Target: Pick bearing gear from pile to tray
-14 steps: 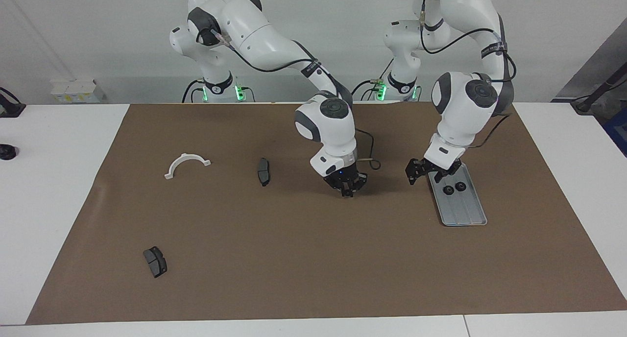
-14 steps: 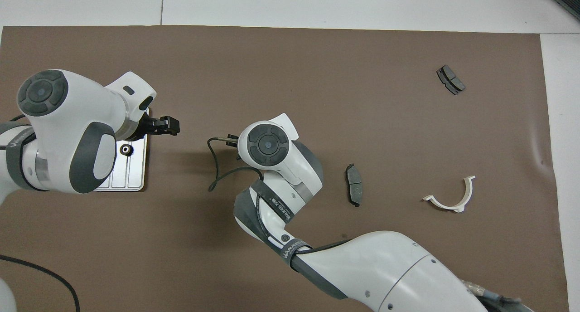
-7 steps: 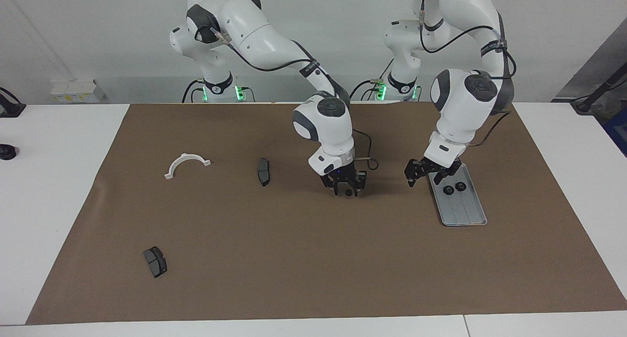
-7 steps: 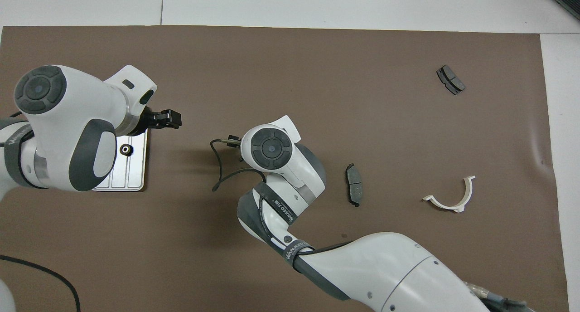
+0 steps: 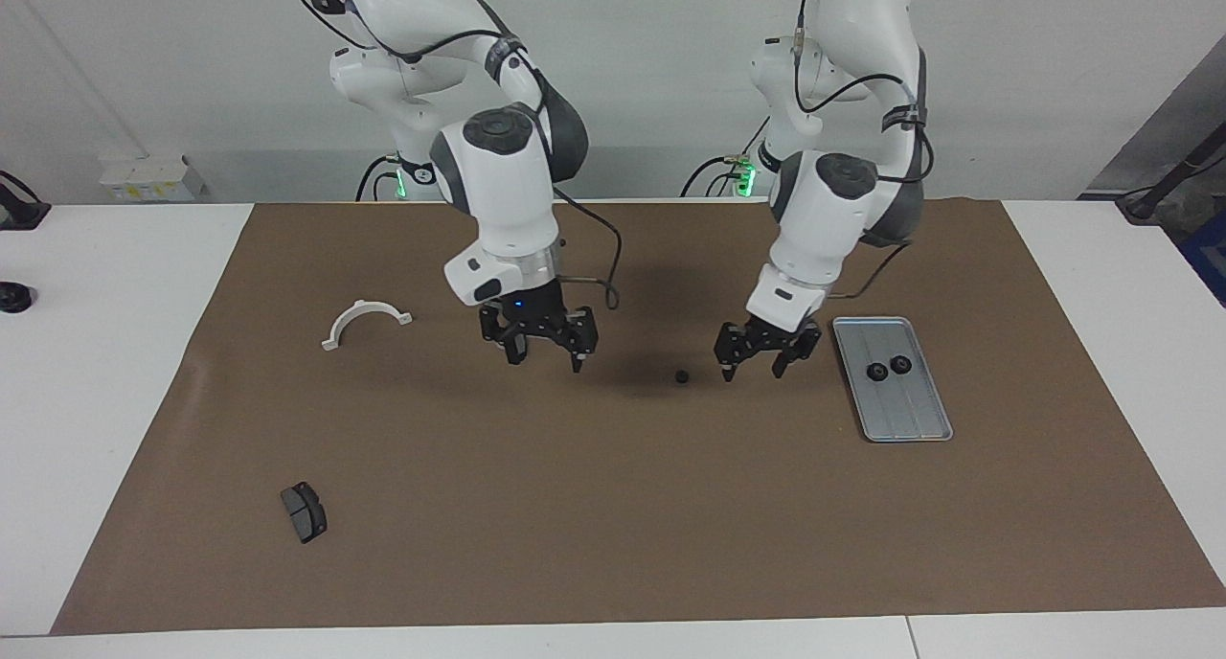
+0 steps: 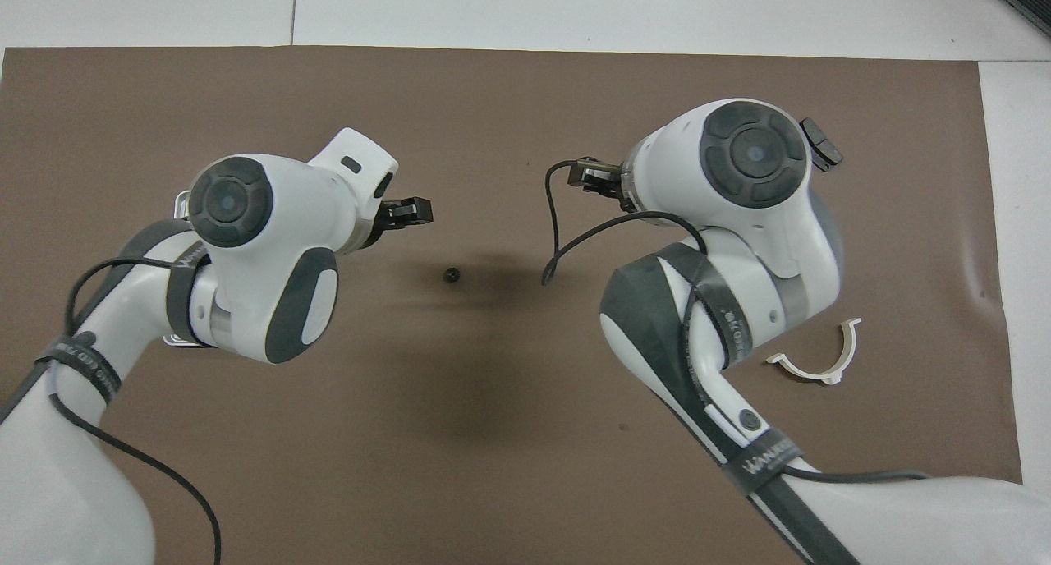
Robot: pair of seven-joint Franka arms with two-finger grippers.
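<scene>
Two gears in tray: a pair of small black round gears point(image 5: 887, 367) already sits in the silver tray point(image 5: 905, 424) at the left arm's end of the bench.
Third gear: one more small black gear point(image 5: 681, 376) lies loose on the brown mat point(image 5: 613, 525), between the two arms and well short of the tray.
What changed: a second ago the right gripper point(image 5: 542, 348) was pinched shut low over this spot; it has since let go, lifted and swung off toward the white half-ring bracket point(image 5: 364, 322), leaving the gear where it was set down.
Right jaws: wide apart, holding nothing, hanging over the mat.
Left gripper point(image 5: 757, 360): moved off the tray's near end and now hangs just beside the loose gear, jaws apart and empty.
Meaning: this looks like a relay; the left arm appears placed to pick the gear up and carry it to the tray.
Other parts: one dark brake pad point(image 5: 304, 511) lies far from the robots.
</scene>
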